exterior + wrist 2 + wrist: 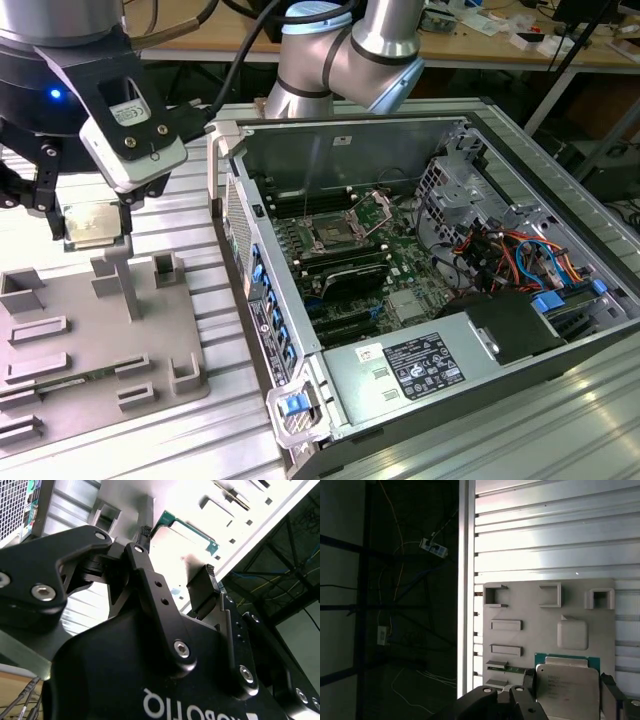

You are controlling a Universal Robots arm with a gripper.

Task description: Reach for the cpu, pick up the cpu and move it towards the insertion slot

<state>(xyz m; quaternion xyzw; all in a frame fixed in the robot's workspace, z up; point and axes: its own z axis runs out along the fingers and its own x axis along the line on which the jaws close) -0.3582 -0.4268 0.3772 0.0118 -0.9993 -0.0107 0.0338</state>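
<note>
One hand clamped on the cpu, lifted above grey fixture plate, insertion slot well apart

You have one cpu between the jaws, one insertion slot, and one grey fixture plate.

So the counter is a ribbed silver aluminium top with long grooves running across it. Two things sit right on it. A flat grey plastic fixture plate with raised blocks and little open-sided pockets lies toward the exterior view's left edge. Just beside it, an open grey metal computer case lies on its side, taking up the rest toward the exterior view's right.
</note>
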